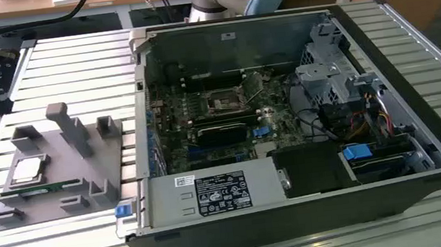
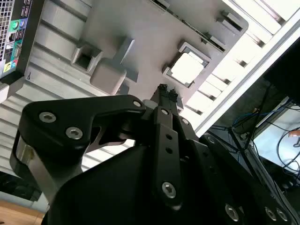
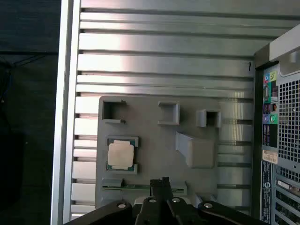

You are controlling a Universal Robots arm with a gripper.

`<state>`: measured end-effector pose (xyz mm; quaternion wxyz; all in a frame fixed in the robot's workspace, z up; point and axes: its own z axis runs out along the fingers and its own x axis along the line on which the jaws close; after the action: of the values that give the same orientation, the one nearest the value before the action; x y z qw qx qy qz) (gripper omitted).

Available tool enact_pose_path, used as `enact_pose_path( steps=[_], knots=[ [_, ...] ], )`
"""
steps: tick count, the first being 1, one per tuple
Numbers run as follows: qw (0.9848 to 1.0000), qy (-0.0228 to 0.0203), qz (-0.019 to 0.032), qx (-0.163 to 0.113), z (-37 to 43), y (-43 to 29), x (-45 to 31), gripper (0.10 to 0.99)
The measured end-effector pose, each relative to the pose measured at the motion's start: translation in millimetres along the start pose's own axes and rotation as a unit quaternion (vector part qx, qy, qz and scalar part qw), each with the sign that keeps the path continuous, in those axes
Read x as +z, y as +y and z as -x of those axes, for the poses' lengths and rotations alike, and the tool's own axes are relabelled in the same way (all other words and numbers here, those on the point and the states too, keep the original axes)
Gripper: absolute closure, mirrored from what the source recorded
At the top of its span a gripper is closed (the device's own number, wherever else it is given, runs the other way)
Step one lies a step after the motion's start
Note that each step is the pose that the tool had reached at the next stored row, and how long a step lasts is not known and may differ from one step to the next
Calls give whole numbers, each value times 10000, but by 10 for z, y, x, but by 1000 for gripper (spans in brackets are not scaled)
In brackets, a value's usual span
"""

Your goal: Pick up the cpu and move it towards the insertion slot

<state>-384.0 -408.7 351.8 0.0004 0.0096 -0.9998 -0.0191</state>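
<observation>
The cpu (image 3: 121, 154) lies flat, shiny top up, in a framed pocket of the grey fixture (image 3: 154, 140). I'd say the pocket keeps it square for a grab from above. The gripper (image 3: 161, 182) hangs over the fixture with its tips closed and empty. The cpu sits below them and a little aside, not touched, and the memory stick (image 3: 117, 187) lies farther off to one side. The slot (image 1: 225, 102) sits inside the open case (image 1: 424, 156), well away from the gripper.
</observation>
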Motion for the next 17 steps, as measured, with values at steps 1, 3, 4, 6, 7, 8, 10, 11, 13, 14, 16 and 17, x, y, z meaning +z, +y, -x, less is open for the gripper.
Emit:
enact_pose_path(
  steps=[1,3,4,6,7,8,10,11,13,14,16,17],
  knots=[
    [10000,0,0,0,0,0,0,980],
    [10000,0,0,0,0,0,0,980],
    [10000,0,0,0,0,0,0,980],
    [10000,0,0,0,0,0,0,980],
    [10000,1,-1,0,-1,0,-1,980],
    [10000,1,-1,0,-4,0,-1,980],
    [10000,0,0,0,-13,0,1,980],
    [10000,0,0,1,-18,1,0,980],
    [10000,0,0,0,-34,1,0,980],
    [10000,0,0,0,-43,1,0,980],
    [10000,0,0,0,-64,1,0,980],
    [10000,-1,0,0,-77,1,1,980]
  ],
)
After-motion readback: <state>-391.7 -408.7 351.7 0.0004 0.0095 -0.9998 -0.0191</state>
